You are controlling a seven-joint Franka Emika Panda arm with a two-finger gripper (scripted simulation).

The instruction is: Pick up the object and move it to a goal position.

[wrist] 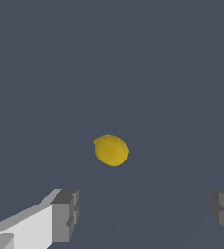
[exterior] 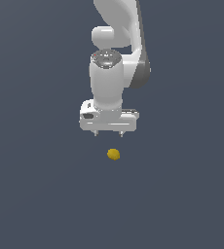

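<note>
The tool [exterior: 108, 132] hangs from the arm with its fingers spread wide and nothing between them. In the exterior view it points straight down, and the lemon [exterior: 113, 154] sits at roughly 6 o'clock from it, apart from the fingertips [exterior: 95, 132] with a clear gap. In the wrist view, reading left to right, one finger [wrist: 63, 215] appears first, then the lemon [wrist: 111, 150], then the second finger at the far edge; the lemon lies ahead of the gap between them, not yet inside it. The lemon rests on the plain dark bench [exterior: 36, 194]. No goal marker is visible. Judged progress: early. The approach looks nearly aligned; descent, grasp, lift and transfer all remain.
</note>
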